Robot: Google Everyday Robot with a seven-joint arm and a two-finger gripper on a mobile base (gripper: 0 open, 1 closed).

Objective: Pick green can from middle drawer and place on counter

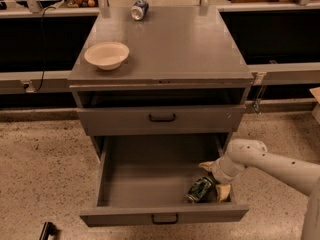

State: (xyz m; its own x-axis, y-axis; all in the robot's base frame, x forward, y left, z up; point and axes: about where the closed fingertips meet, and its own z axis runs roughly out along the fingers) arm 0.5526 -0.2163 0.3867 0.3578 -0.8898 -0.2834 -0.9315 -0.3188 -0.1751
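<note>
The green can [200, 189] lies on its side at the front right of the pulled-out middle drawer [150, 171]. My gripper [214, 180] reaches into the drawer from the right on a white arm. It is open, with one beige finger [206, 165] behind the can and the other [225, 192] just right of it. The can lies at the fingertips, not lifted. The grey counter [175, 44] is the cabinet top above.
A beige bowl [106, 54] sits on the counter's left side. A blue-and-silver can [139, 9] lies at its back edge. A shut drawer with a dark handle [162, 117] is above the open one. Speckled floor surrounds the cabinet.
</note>
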